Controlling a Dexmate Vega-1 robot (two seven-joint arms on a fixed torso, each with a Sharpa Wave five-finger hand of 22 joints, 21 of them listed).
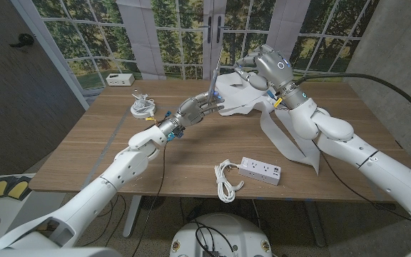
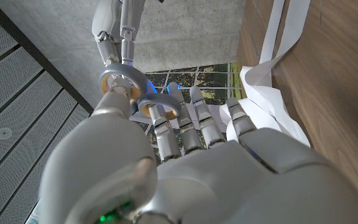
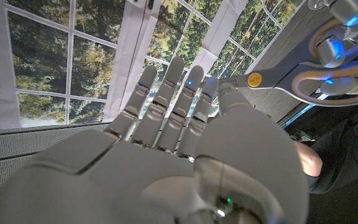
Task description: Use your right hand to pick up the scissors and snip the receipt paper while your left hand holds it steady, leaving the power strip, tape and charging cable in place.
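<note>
The scissors (image 1: 213, 80) stand blade-up just past my left hand (image 1: 195, 107), over the table's far middle. In the right wrist view, robot fingers that are not my right hand's own pass through the pale handle rings of the scissors (image 3: 303, 74). The left wrist view shows those rings (image 2: 135, 93) right at the fingertips of my left hand (image 2: 197, 155). My right hand (image 1: 262, 66) hovers above the crumpled white receipt paper (image 1: 237, 103), fingers partly curled and holding nothing (image 3: 179, 143). A long strip of the paper (image 2: 266, 106) trails toward the right front.
A white power strip (image 1: 261, 169) and a coiled white cable (image 1: 225, 178) lie near the front edge of the wooden table (image 1: 84, 150). Another white cable bundle (image 1: 143, 107) sits at the back left, with a small white box (image 1: 120, 78) behind it.
</note>
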